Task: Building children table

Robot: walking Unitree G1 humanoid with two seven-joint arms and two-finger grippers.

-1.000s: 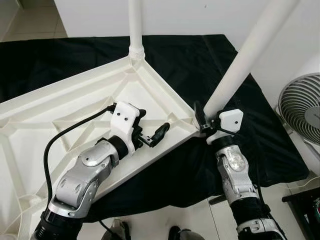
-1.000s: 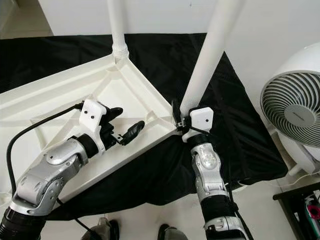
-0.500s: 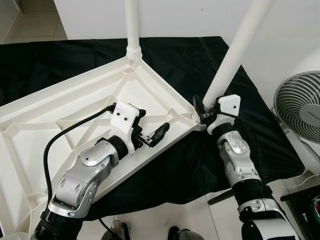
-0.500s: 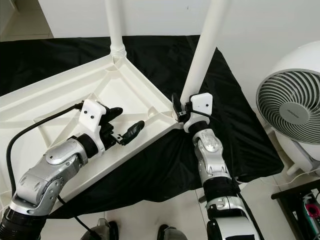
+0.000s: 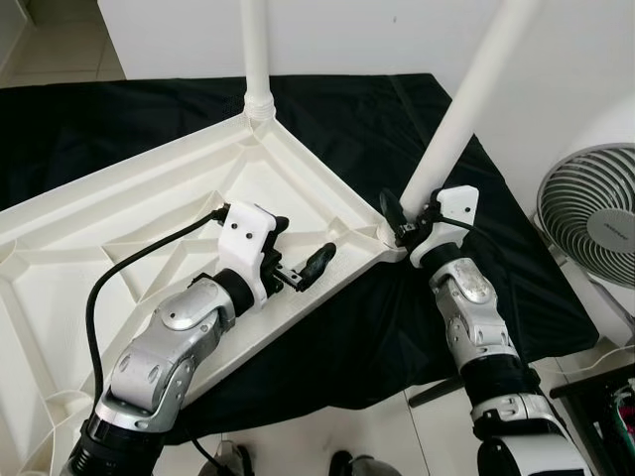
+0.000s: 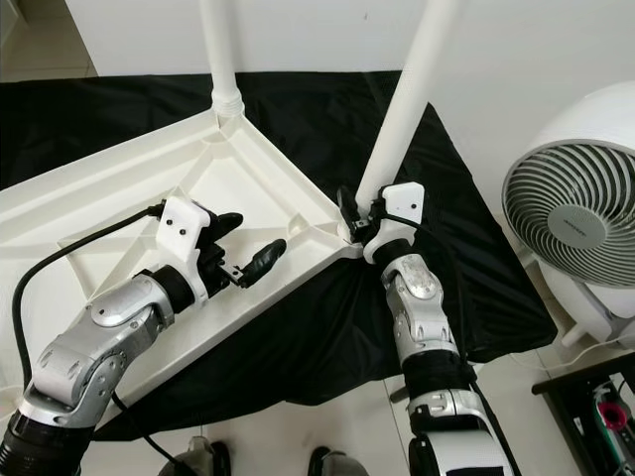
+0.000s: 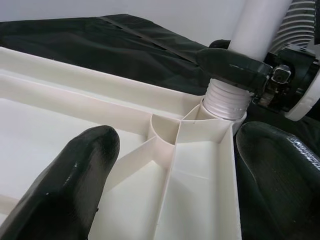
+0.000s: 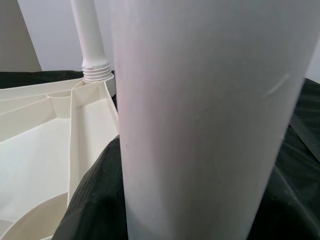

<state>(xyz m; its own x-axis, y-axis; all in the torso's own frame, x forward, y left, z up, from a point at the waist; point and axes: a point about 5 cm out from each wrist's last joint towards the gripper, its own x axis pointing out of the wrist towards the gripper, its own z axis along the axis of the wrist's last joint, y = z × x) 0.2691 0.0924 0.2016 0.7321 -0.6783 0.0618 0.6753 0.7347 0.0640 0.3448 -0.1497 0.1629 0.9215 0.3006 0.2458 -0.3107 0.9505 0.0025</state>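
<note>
The upturned tabletop (image 5: 149,228) lies on a black cloth (image 5: 377,119). The right claw (image 5: 405,226) is clamped on a leg (image 5: 466,104) at its corner socket; a tilted leg could cross-thread. The left claw (image 5: 298,268) hovers, fingers apart.

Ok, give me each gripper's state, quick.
Left gripper: open, empty, over the upturned table top.
Right gripper: shut on the near table leg, just above its corner socket.
</note>
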